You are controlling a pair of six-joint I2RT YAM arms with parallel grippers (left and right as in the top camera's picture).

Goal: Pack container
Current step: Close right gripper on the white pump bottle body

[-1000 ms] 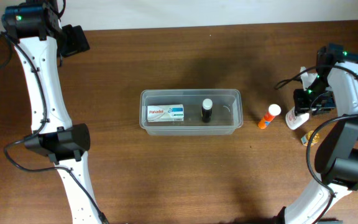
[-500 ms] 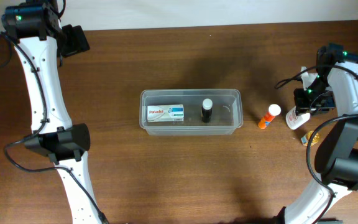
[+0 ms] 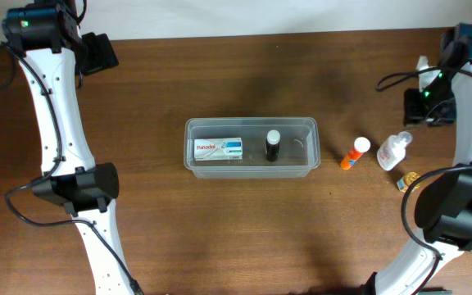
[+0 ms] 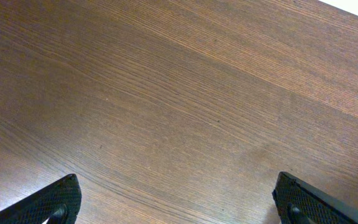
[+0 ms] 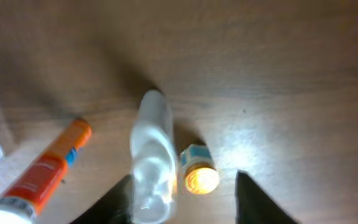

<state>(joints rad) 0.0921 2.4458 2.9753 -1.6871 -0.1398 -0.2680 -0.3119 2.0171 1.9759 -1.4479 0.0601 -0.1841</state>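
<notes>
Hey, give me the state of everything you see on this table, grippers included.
container: open-topped, holding two items.
Panadol box: lying flat inside container.
black bottle: capped, inside container.
orange tube: lying on table, outside container.
clear bottle: lying on table, ungripped.
left gripper: open, empty.
right gripper: open, empty.

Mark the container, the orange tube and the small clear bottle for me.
container (image 3: 252, 173), overhead view, near rim.
orange tube (image 3: 354, 153), overhead view, mid-body.
small clear bottle (image 3: 390, 155), overhead view, body.
</notes>
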